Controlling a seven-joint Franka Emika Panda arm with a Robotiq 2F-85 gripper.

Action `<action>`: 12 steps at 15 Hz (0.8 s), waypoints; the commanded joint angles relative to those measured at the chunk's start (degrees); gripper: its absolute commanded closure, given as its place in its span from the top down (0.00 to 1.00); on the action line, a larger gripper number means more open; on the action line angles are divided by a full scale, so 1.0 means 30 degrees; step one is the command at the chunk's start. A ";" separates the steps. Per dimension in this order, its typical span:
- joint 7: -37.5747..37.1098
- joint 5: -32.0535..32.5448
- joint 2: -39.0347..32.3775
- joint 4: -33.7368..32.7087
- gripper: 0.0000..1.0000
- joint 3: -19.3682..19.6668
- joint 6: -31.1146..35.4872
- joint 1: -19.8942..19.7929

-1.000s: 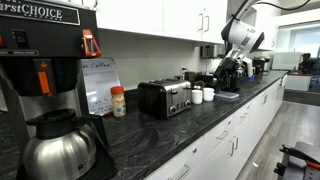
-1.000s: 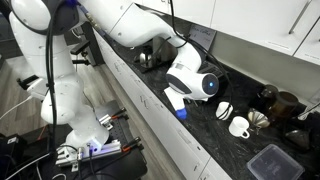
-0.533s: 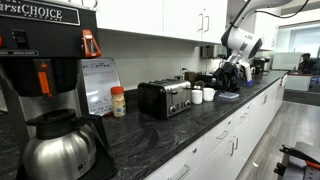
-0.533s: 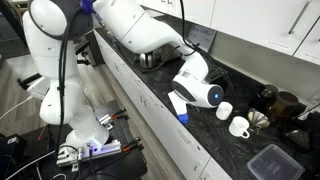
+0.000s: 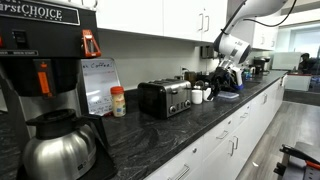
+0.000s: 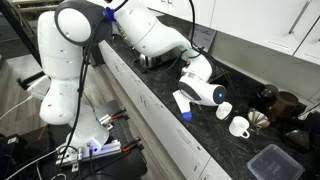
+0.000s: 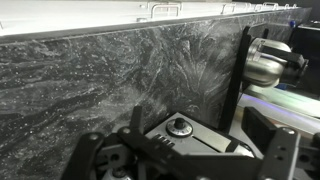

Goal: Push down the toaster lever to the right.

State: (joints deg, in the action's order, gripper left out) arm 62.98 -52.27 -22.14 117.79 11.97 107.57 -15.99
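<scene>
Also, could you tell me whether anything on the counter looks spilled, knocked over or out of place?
Nothing stands out. The wide black toaster with the brushed-steel face sits level on the dark speckled stone counter, the two white mugs beside it appear upright, and no spill shows.

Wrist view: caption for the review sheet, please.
Open end effector over a dark marbled countertop, shiny metal object at right.
</scene>
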 commanded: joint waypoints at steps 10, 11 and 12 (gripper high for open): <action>0.0522 -0.0307 -0.1241 -0.1213 1.00 -0.0686 0.0187 -0.0298; 0.0540 -0.0286 -0.1614 -0.1508 1.00 -0.0791 0.0236 -0.0303; 0.0539 -0.0176 -0.1958 -0.1787 1.00 -0.0876 0.0363 -0.0284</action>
State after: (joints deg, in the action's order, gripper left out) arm 63.08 -52.34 -23.97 116.03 10.67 107.92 -16.01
